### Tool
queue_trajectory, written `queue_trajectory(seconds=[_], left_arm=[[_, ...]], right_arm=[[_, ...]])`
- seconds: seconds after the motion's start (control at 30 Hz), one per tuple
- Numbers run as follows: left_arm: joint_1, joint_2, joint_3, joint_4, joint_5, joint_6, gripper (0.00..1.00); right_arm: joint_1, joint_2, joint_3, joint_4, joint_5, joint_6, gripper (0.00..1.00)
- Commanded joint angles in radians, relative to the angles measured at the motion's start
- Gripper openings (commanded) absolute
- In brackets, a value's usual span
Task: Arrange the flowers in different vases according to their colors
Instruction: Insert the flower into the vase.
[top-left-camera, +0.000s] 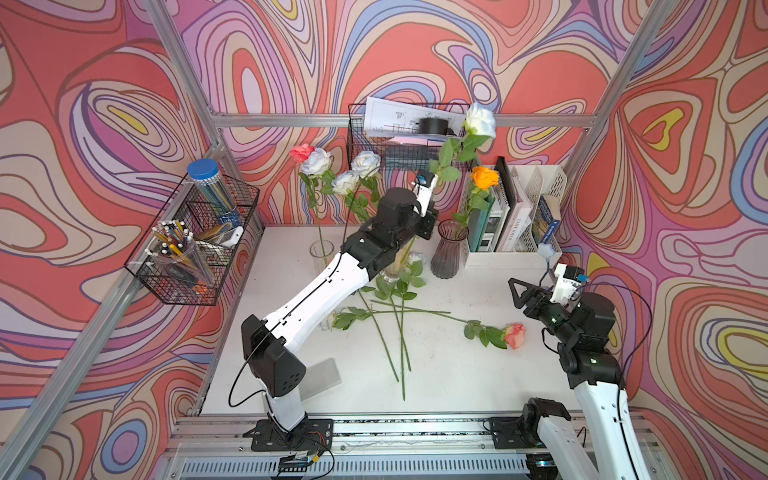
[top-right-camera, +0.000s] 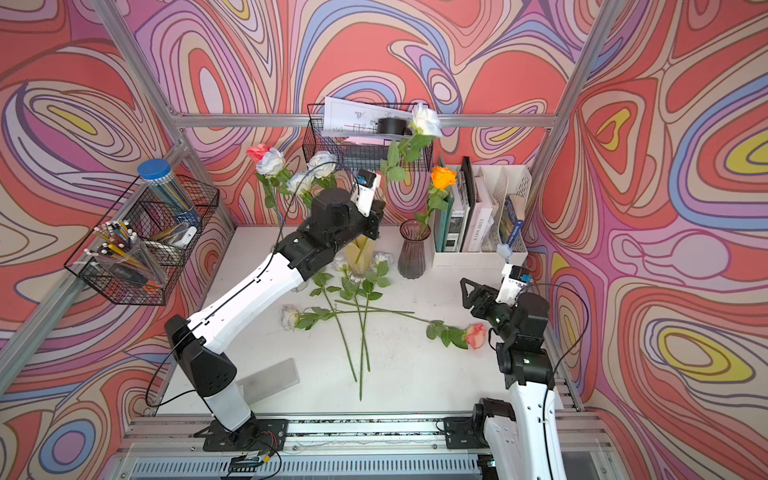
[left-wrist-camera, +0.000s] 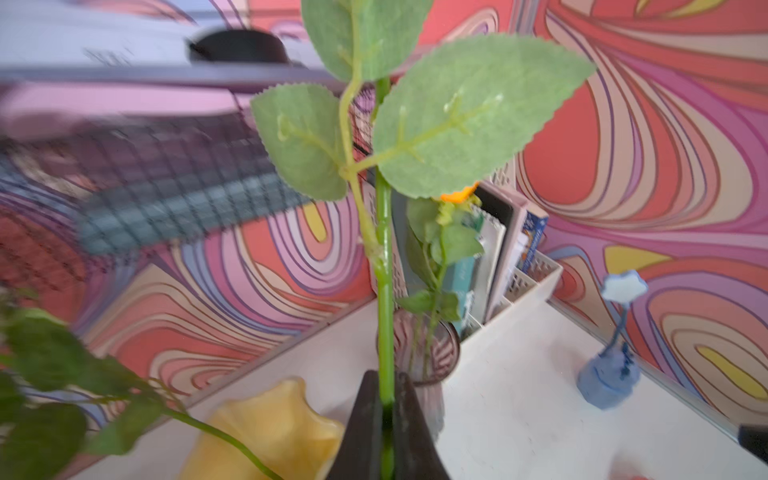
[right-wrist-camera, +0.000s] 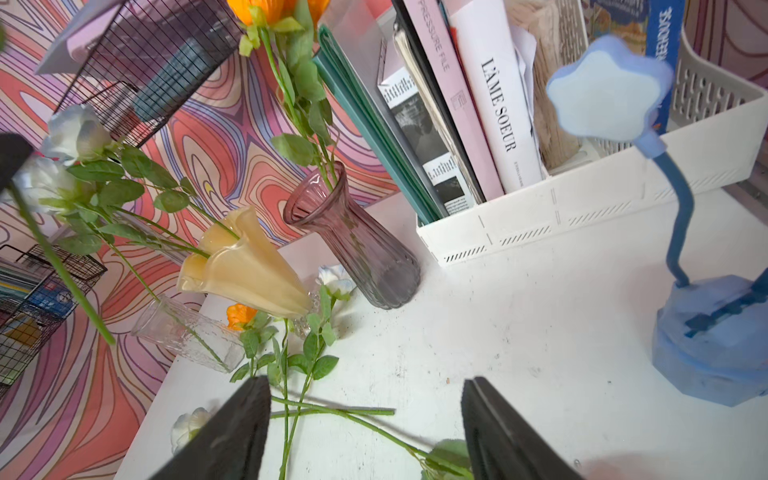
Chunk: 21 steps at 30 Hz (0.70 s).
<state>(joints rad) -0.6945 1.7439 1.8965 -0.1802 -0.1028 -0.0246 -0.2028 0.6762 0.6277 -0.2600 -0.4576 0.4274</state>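
Where print is legible: book spines (right-wrist-camera: 498, 104) read "L'ÂME SOEUR" and "PRESSURE FILE".
Left tool (left-wrist-camera: 384, 386): clamped on white rose (top-left-camera: 480, 119) stem, raised near yellow vase (right-wrist-camera: 245, 266), 12 o'clock.
Right tool (right-wrist-camera: 365, 380): jaws apart, empty, 3 o'clock.
Elsewhere: loose stems (top-left-camera: 399, 332) lie mid worktop (top-left-camera: 457, 374); orange rose (top-left-camera: 484, 178) in purple vase (top-left-camera: 449, 249).

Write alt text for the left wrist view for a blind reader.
The left hand is shut on a leafy green flower stem. Close beyond it stand the creamy yellow vase and the purple ribbed vase holding an orange rose, with a blue lamp farther off.
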Motion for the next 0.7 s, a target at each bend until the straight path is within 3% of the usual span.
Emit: queue_trajectory(seconds=[0.0,0.2,0.6,0.63,0.67], left_arm=[[0.046,-0.021,0.026,0.116,0.003,0.071,0.00],[0.096,0.029,-0.008,0.258,0.022,0.113,0.00],[0.125,0.142,-0.263,0.607,0.032,0.040,0.00],[0.133,0.143,-0.284,0.618,0.035,0.019,0.04],[0.136,0.145,-0.310,0.634,0.026,0.011,0.23]], right_arm=[[-0.006,0.028,-0.005,0.049,-0.031,-0.013,0.74],[-0.006,0.071,-0.014,0.085,-0.038,-0.015,0.74],[-0.006,0.069,-0.020,0.100,-0.063,-0.027,0.74],[-0.006,0.068,-0.021,0.101,-0.064,-0.027,0.74],[-0.005,0.067,-0.023,0.100,-0.069,-0.029,0.74]])
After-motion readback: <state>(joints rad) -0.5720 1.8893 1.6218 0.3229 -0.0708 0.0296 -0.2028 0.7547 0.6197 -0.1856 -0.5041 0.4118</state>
